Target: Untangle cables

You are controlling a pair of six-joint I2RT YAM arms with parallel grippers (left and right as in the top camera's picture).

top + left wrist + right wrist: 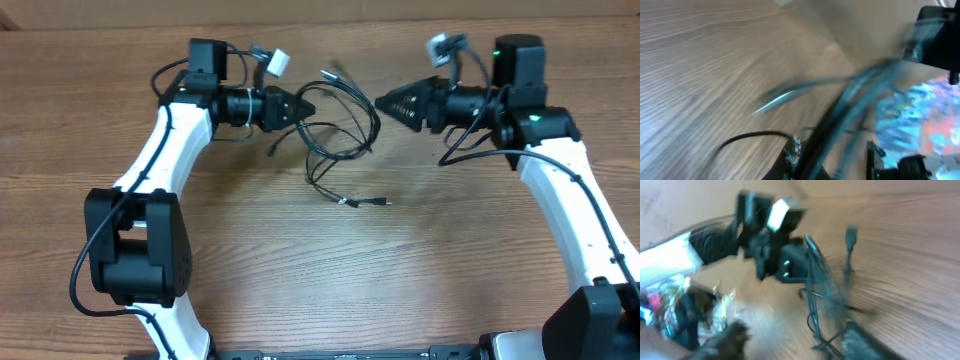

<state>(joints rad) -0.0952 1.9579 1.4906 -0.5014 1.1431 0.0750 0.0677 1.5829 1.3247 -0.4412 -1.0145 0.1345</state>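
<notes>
A tangle of thin black cables (340,125) hangs above the wooden table between my two grippers. One loose end with a metal plug (383,202) trails toward the front. My left gripper (308,105) points right and is shut on the tangle's left side. In the blurred left wrist view the cables (855,95) run up out of its jaws (832,165). My right gripper (382,101) points left, just right of the tangle, open and empty. In the blurred right wrist view its fingers (790,345) are spread apart, with the cables (815,280) ahead of them.
The wooden table (320,270) stretches to the front. A wall runs along the table's far edge (330,10). The left arm (775,255) shows in the right wrist view, and the right arm (935,35) shows in the left wrist view.
</notes>
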